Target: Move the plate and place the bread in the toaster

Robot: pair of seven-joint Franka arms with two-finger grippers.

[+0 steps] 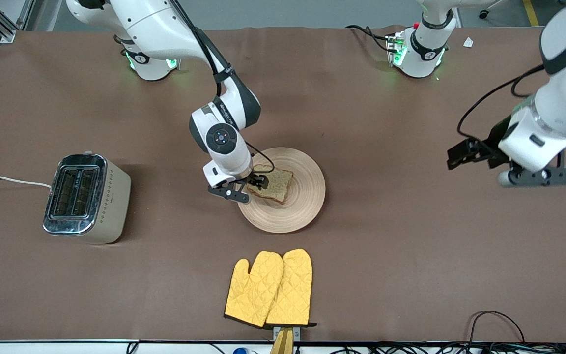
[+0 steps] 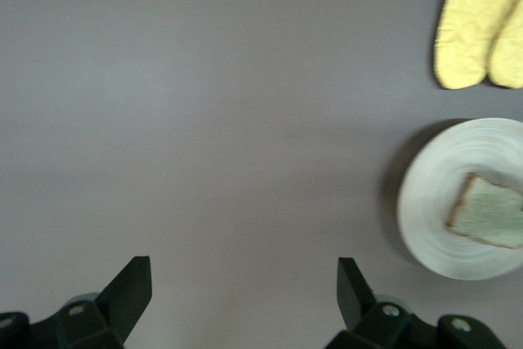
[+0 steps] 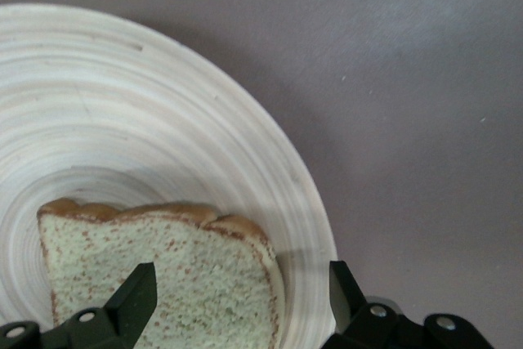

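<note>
Tabletop [image 1: 386,236]: covered in brown; all the things were carried on it.
Toaster [image 1: 86,197]: stood toward the right arm's end, both slots empty; nothing had been loaded yet.
Plate [image 1: 307,196]: lay near the middle, well apart from the toaster; whether it had been moved could not be judged.
Oven mitts [image 1: 270,288]: lay nearer the front camera than the plate.
Bread [image 1: 277,185]: rested flat on the plate, not yet lifted.
Right pincer [image 1: 253,189]: was lowered over the bread's edge, fingers apart and astride it, seemingly not yet clamped.
Left pincer [image 2: 243,292]: was held wide apart over bare tabletop, moving away from the middle.
</note>
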